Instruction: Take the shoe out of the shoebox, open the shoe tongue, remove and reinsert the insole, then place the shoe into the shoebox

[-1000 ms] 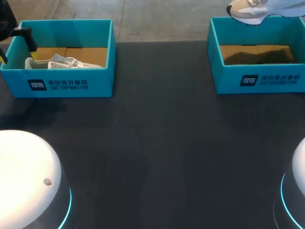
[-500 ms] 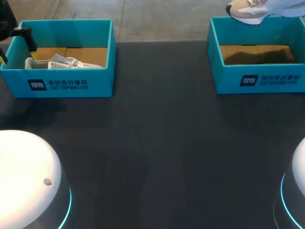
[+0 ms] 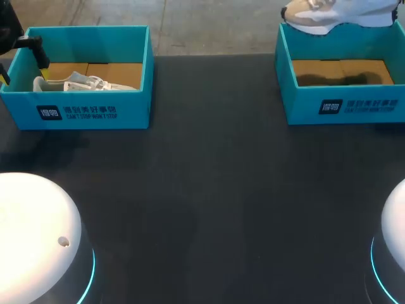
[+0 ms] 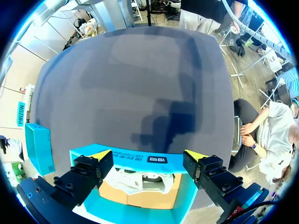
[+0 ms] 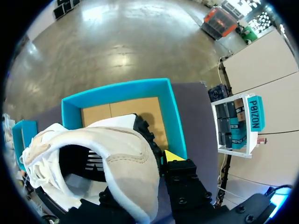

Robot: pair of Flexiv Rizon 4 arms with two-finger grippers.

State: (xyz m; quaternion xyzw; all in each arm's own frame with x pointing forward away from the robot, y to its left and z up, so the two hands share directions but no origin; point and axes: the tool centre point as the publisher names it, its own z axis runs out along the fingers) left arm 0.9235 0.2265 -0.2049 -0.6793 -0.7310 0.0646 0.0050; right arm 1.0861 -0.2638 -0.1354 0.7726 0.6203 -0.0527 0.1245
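Sliding left since the earlier frame, the tan and white shoe [image 3: 329, 14] is hanging above the far wall of the right shoebox [image 3: 345, 104], lifted out. The right gripper [image 5: 154, 164] is clamping its heel collar, 1 yellow tip showing. The left gripper [image 4: 148, 155] is hovering wide open and empty over the left shoebox [image 3: 95, 113], where a 2nd shoe [image 3: 85, 82] is lying. Tongue opening is likely coming next.

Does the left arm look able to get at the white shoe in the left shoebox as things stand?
Probably yes. The left gripper hangs open right above the lidless shoebox, and the white shoe lies uncovered below its fingers, with nothing between.
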